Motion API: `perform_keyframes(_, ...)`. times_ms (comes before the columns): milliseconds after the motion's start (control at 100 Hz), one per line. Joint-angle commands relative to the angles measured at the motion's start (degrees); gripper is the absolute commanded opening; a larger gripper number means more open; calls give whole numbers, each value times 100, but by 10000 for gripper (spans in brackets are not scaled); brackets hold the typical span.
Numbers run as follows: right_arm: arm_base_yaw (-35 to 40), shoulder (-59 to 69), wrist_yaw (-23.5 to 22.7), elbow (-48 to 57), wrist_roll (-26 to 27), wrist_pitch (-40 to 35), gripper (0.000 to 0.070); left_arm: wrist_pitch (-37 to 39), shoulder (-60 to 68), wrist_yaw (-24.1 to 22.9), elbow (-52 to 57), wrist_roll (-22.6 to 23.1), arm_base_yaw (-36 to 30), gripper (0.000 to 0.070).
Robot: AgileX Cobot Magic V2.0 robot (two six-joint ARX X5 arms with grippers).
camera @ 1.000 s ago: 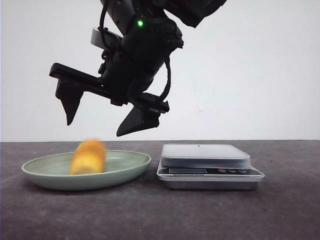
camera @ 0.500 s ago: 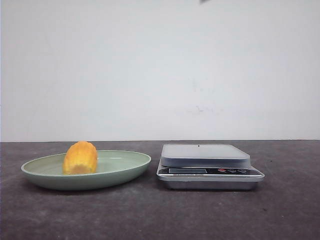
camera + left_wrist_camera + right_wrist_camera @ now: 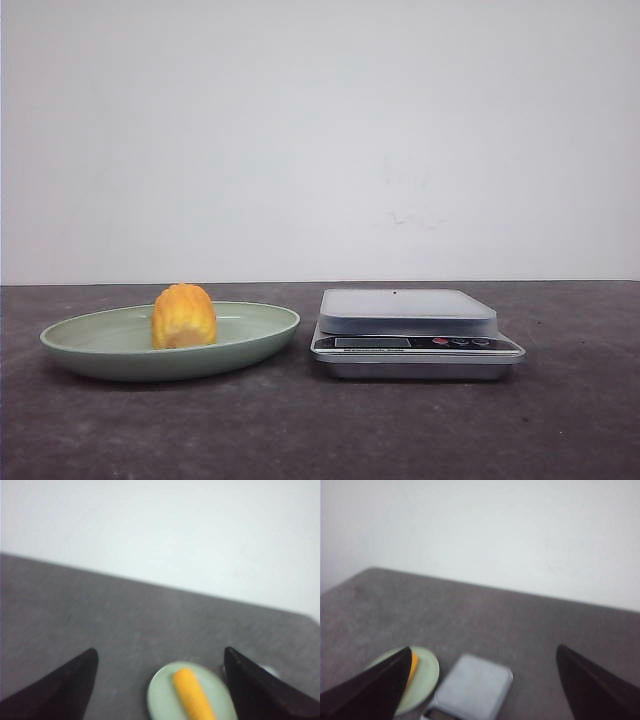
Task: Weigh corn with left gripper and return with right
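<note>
**Corn on plate, ahead of and between the spread left fingers**

Lying in the pale green plate (image 3: 262,330), toward its middle, the corn (image 3: 184,316), well apart from any gripper. Beside the plate, close but not touching, the scale (image 3: 410,311), its platform bare.

Seen from the left wrist: corn (image 3: 193,695) far out in front of the left gripper (image 3: 160,690), sitting within the gap between the two dark fingers (image 3: 60,685), slightly nearer the one next to the scale. Long axis running roughly along the direction of reach, a little skewed, though blurred enough to leave the exact angle uncertain. Left fingers spread wide, gripping nothing.

Seen from the right wrist: right gripper (image 3: 480,690) likewise spread wide and empty, high above the table, with the corn (image 3: 413,666) half hidden behind one finger and the scale (image 3: 472,686) nearer the gap's middle.

Judged nearer and better lined up for the corn: the left gripper. Likely needed: a long descent, with a wrist turn to close across the cob's short width.
</note>
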Motion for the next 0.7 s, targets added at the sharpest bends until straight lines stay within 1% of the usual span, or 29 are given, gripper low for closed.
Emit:
perform_keyframes(0,42,-74,-9,52,127,-74,424,225,-4,234,-46,96,-31,367)
perform_keyframes(30,42,-138,-11,37,142,-109,350,317,-4,334,-101,96,-31,303)
perform_keyframes(60,42,-195,-13,7,144,-116,255,400,-4,411,-166,96,-31,230)
perform_keyframes(80,42,-225,-11,-22,144,-122,174,468,-2,448,-214,96,-31,170)
perform_keyframes(90,42,-245,-11,-44,144,-125,106,503,-2,463,-243,98,-31,135)
perform_keyframes(100,42,-249,-11,-52,144,-122,82,538,-2,476,-271,101,-31,98)
perform_keyframes(120,42,-267,-13,-87,144,-120,0,619,-2,498,-332,98,-31,19)
perform_keyframes(130,42,-269,-11,-107,142,-116,0,667,-2,509,-367,101,-31,0)
perform_keyframes(160,42,-280,-4,-168,149,-87,12,820,-2,555,-474,101,-28,9)
perform_keyframes(250,39,-293,-9,-413,192,136,9,1296,0,693,-809,96,-31,9)
perform_keyframes(340,39,-291,-15,-651,321,369,9,1639,39,715,-1064,50,-28,10)
perform_keyframes(430,42,-251,-15,-798,476,487,9,1670,184,713,-1099,46,-31,14)
perform_keyframes(690,39,-186,-9,-798,466,479,9,1672,262,710,-1097,50,-28,22)
